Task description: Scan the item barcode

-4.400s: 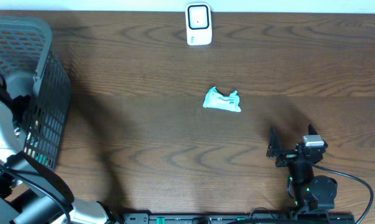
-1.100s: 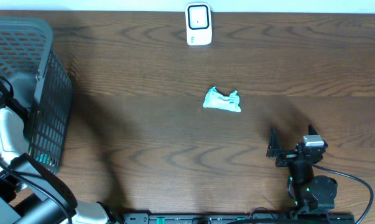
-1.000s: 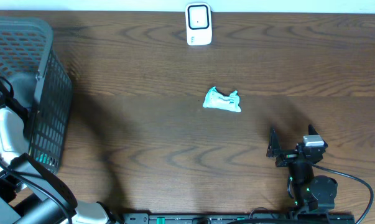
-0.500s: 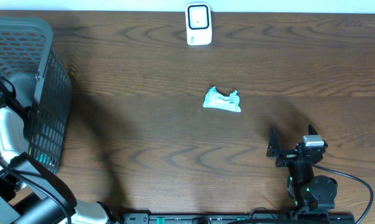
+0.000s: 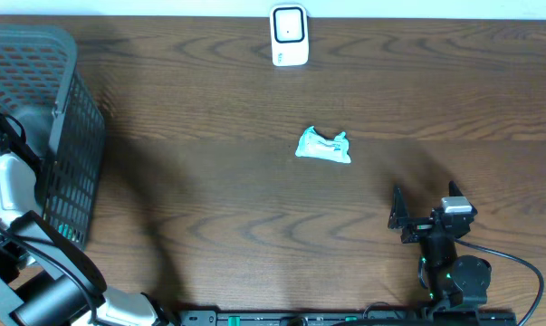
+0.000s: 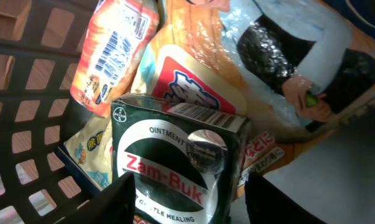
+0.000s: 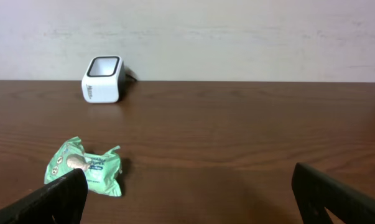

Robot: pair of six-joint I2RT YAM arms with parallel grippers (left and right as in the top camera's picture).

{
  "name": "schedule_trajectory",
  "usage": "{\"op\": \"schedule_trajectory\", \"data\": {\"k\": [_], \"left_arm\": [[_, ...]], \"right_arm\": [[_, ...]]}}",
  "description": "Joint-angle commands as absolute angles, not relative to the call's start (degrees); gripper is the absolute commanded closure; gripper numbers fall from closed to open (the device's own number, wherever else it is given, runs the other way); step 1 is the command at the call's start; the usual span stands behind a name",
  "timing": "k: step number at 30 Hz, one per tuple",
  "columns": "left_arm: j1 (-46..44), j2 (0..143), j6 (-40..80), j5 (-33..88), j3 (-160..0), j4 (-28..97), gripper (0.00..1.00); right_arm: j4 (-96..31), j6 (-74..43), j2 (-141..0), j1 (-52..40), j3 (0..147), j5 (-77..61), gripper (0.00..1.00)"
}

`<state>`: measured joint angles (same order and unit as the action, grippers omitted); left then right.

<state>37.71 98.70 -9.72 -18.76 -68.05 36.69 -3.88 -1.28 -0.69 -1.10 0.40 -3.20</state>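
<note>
Inside the grey basket (image 6: 25, 81), a dark green Zam-Buk ointment box (image 6: 175, 155) lies on other packets, a barcode on its top edge. My left gripper (image 6: 193, 202) is open, with one finger on each side of the box. The left finger is at the box's edge and a thin gap shows by the right finger (image 6: 280, 205). The white scanner (image 5: 289, 34) (image 7: 103, 79) stands at the table's far edge. My right gripper (image 7: 190, 186) (image 5: 425, 206) rests open near the front right, with nothing between its fingers.
A crumpled light green packet (image 5: 323, 146) (image 7: 84, 167) lies mid-table, just ahead of my right gripper's left finger. The basket (image 5: 64, 136) fills the table's left end. In it lie an orange barcoded pouch (image 6: 115, 53) and a large printed bag (image 6: 280, 74).
In the overhead view the left arm has shifted slightly over the basket. The green packet, the scanner and the right arm have not moved.
</note>
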Motion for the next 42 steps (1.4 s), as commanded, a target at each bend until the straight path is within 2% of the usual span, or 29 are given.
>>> {"op": "schedule_trajectory", "data": {"k": [1, 22, 29, 36, 42], "left_arm": [[37.6, 99.3, -10.2, -20.5, -67.7, 36.6, 0.49], [37.6, 101.3, -12.5, -20.3, -67.7, 38.3, 0.48], [37.6, 103.1, -12.6, -27.9, -67.7, 35.5, 0.48], [37.6, 102.9, -11.6, -28.3, -67.9, 35.0, 0.50], [37.6, 101.0, -8.7, -26.5, -68.2, 35.0, 0.65]], "right_arm": [[-4.1, -2.1, -0.4, -1.5, 0.3, -3.2, 0.01], [-4.1, -2.1, -0.4, -1.5, 0.3, -3.2, 0.01], [-4.1, -2.1, -0.4, -1.5, 0.3, -3.2, 0.01], [-4.1, -2.1, -0.4, -1.5, 0.3, -3.2, 0.01], [-4.1, -2.1, -0.4, -1.5, 0.3, -3.2, 0.01]]}}
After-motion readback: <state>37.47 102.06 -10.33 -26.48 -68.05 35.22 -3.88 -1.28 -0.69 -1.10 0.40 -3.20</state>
